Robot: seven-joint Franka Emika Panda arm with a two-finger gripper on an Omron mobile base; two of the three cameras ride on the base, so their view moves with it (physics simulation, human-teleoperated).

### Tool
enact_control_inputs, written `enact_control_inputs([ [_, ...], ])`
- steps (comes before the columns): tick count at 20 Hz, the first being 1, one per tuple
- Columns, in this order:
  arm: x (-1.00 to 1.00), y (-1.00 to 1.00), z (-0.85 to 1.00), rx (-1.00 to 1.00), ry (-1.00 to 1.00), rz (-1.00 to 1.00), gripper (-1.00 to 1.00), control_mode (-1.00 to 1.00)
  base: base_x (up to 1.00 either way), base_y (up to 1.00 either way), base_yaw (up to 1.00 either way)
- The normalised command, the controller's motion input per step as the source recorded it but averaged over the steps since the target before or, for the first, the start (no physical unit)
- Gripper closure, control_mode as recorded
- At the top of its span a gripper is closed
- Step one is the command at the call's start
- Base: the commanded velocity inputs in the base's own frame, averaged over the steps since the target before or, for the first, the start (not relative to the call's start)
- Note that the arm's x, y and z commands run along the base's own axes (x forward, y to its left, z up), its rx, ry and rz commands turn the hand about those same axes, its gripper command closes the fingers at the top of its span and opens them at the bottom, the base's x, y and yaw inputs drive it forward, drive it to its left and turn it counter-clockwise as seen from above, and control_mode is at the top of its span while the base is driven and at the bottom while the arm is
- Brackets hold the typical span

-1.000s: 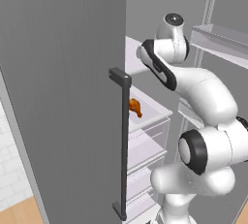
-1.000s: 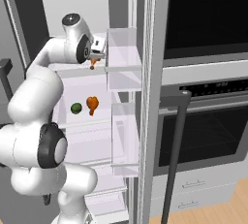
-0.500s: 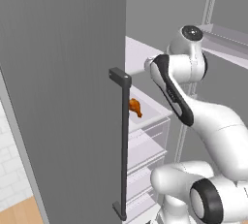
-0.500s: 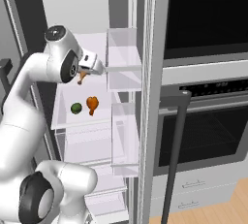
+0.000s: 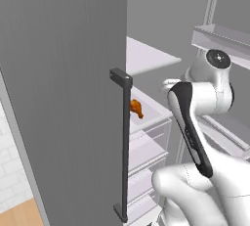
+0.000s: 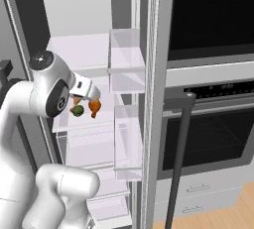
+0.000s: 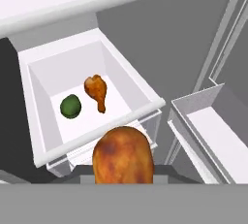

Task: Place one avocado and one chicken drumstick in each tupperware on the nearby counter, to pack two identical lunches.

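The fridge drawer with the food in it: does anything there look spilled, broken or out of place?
Nothing stands out. The open white drawer holds one avocado and one chicken drumstick lying apart on its floor, with no spill. A second drumstick fills the foreground right at the gripper, apparently held there.

Glossy browned drumstick; clear plastic drawer; matt avocado.

text: none legible | labels: none | brands: none | numbers: none | signs: none
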Motion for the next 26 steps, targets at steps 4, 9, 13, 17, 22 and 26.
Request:
enact_control_inputs([
  [4, -1.0, -0.01, -0.5, 0.0, 0.0, 0.0, 1.0, -1.0, 0.0, 0.0, 0.0],
  [9, -0.87, -0.02, -0.39, -0.01, -0.02, 0.0, 1.0, -1.0, 0.0, 0.0, 0.0],
  [13, -0.58, 0.0, -0.2, -0.04, -0.02, 0.0, 1.0, -1.0, 0.0, 0.0, 0.0],
  [17, -0.42, 0.0, -0.38, -0.02, 0.01, 0.0, 1.0, -1.0, 0.0, 0.0, 0.0],
  [22, -0.06, 0.0, -0.57, -0.04, 0.01, 0.0, 1.0, -1.0, 0.0, 0.0, 0.0],
  [26, 0.0, 0.0, -0.23, 0.0, -0.03, 0.0, 1.0, -1.0, 0.0, 0.0, 0.0],
])
